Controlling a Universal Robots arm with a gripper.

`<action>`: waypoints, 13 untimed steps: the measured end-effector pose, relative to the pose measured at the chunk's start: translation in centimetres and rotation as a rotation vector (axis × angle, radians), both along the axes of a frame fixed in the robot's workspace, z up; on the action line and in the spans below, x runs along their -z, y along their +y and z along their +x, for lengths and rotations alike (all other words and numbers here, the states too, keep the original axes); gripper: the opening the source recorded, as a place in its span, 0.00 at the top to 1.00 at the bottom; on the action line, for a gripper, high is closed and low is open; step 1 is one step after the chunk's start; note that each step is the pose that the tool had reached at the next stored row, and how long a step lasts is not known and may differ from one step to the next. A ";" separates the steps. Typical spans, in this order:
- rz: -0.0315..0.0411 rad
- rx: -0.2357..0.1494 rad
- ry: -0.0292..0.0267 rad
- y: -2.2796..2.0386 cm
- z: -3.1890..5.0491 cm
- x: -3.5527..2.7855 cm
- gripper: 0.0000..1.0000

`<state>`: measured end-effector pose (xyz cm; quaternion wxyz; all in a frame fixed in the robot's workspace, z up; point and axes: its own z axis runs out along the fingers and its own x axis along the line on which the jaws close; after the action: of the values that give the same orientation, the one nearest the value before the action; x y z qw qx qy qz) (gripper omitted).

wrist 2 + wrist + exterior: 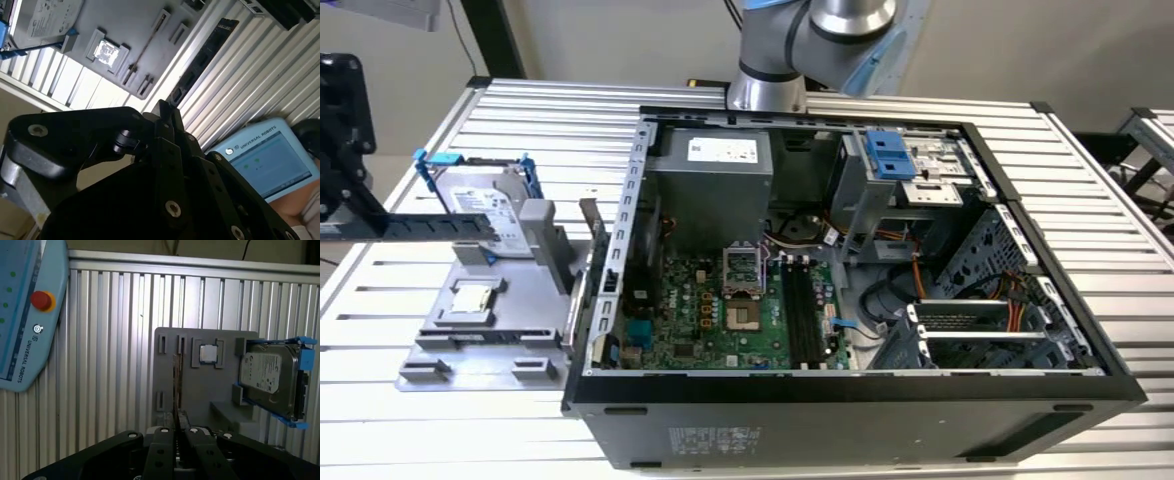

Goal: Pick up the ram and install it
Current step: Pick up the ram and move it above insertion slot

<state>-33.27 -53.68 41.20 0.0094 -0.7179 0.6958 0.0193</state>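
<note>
- Table (1067,180): ribbed metal slats; carries fixture and PC case.
- Grey fixture plate (494,335): toward the exterior view's left, just beside the PC case. It holds a hard drive (483,200) upright in a blue-handled frame, plus a square CPU chip (471,297) lying flat.
- Ram (175,385): in the first wrist view it is held on edge in the gripper and appears edge-on as a thin line. The CPU chip is just beside it, w/ the hard drive beyond the chip. Grasped.
- PC case (854,410): centre to the exterior view's right, lying w/ its open side up. The motherboard (707,310) and its long black slots (803,310) are exposed.
- Arm (787,40): rises behind the case at the table's far side and leaves the frame upward.
- Gripper (176,416): in both wrist views it is clear of the fixture plate. The fingers (162,450) are pressed together w/ the ram between them, lined up w/ its edge.
- Teach pendant (22,315): pale blue w/ a red button, in the first wrist view.
</note>
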 end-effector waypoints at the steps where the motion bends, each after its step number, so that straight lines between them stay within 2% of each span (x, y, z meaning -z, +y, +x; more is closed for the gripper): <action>1: 0.0000 0.000 0.0003 0.00 0.46 0.00 1.00; 13: 0.0000 0.000 0.0016 0.00 5.91 0.00 1.00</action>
<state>-27.36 -53.68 41.20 0.0089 -0.7179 0.6958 0.0199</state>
